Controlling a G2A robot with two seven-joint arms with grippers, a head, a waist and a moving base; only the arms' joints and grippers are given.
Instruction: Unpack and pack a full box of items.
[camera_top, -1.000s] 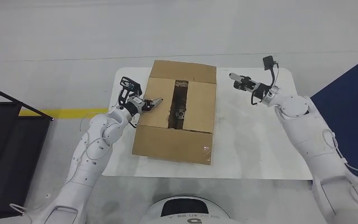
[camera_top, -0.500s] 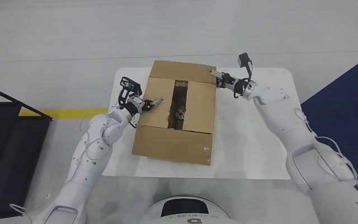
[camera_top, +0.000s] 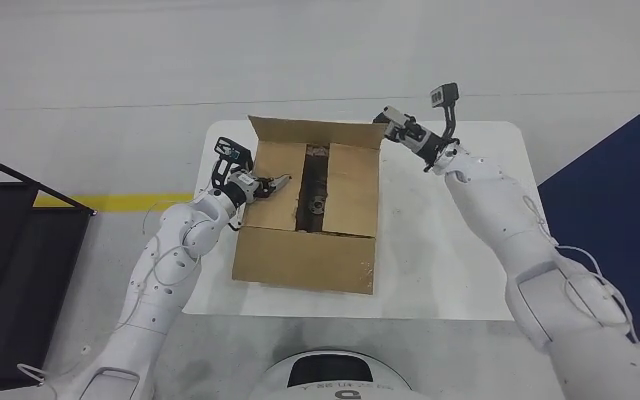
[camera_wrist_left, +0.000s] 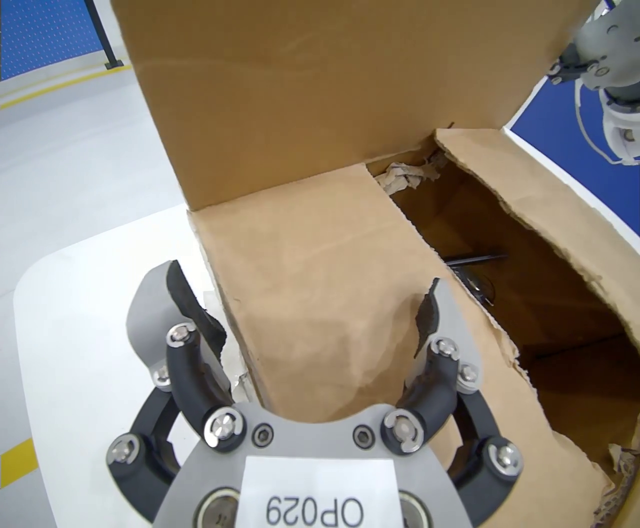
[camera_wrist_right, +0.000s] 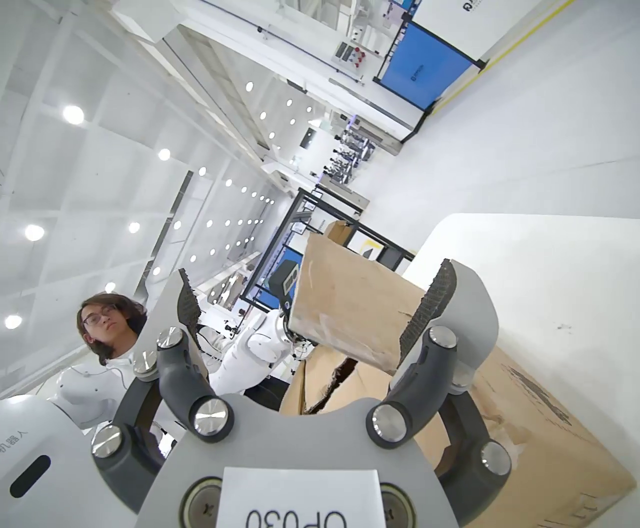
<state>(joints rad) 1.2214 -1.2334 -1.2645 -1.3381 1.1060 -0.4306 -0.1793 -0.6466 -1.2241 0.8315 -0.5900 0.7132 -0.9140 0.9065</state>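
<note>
A brown cardboard box (camera_top: 300, 255) stands on the white table (camera_top: 450, 260), left of its middle. Its far flap (camera_top: 315, 130) is raised upright. The two inner flaps lie nearly flat with a gap between them, where a dark item (camera_top: 317, 205) and crumpled paper (camera_wrist_left: 405, 175) show. My left gripper (camera_top: 280, 183) is open over the box's left side, and the left inner flap (camera_wrist_left: 320, 300) runs between its fingers. My right gripper (camera_top: 384, 117) is open at the far right corner, with the raised flap's corner (camera_wrist_right: 350, 310) between its fingers.
The table's right half (camera_top: 460, 200) is bare. A black frame (camera_top: 30, 230) stands on the floor to the left, and a blue panel (camera_top: 600, 170) lies beyond the table's right edge.
My right arm swung left to the box's far right corner, and the far flap went from lying flat to standing up. The box shifted slightly. The left arm kept still.
</note>
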